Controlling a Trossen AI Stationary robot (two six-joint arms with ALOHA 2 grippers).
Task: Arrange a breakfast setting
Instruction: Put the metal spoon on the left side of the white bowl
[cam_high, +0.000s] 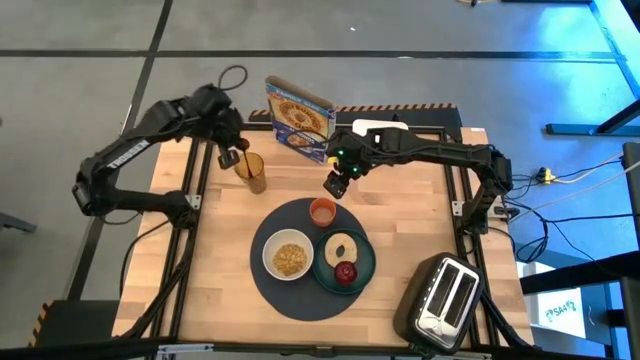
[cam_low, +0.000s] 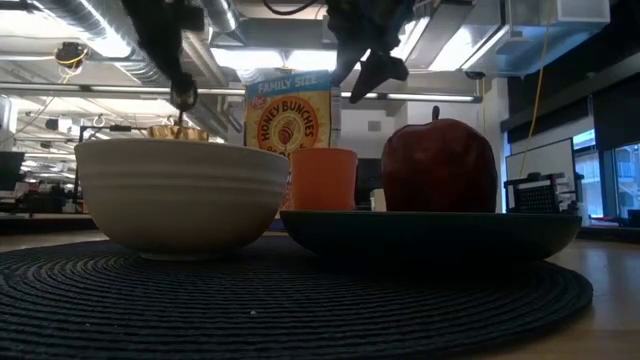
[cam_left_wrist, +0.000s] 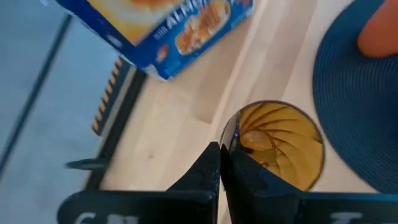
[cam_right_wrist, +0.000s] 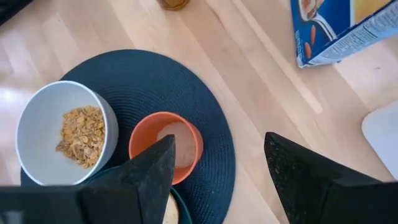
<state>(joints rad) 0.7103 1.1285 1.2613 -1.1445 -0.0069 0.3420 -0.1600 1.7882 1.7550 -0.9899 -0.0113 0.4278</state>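
Toaster (cam_high: 441, 297): black-and-silver, at the near right corner of the wooden surface (cam_high: 400, 190).
Mat (cam_high: 270, 285): round, dark grey, near the middle of the surface, carrying the whole setting.
White bowl (cam_high: 289, 256): on the mat's left half, holding brown cereal (cam_high: 291, 259).
Dark green plate (cam_high: 362, 270): just right of the bowl, with red apple (cam_high: 345, 273) nearer and bagel (cam_high: 343, 248) behind.
Orange cup (cam_high: 322, 211): on the mat's far edge, beyond the plate.
Right pincer (cam_high: 336, 184): released, jaws wide apart, hanging above the cup, touching nothing.
Left pincer (cam_high: 232, 157): clenched above an amber glass (cam_high: 252, 172) standing left of the mat.
Cereal box (cam_high: 299, 118): Honey Bunches, upright at the far edge.
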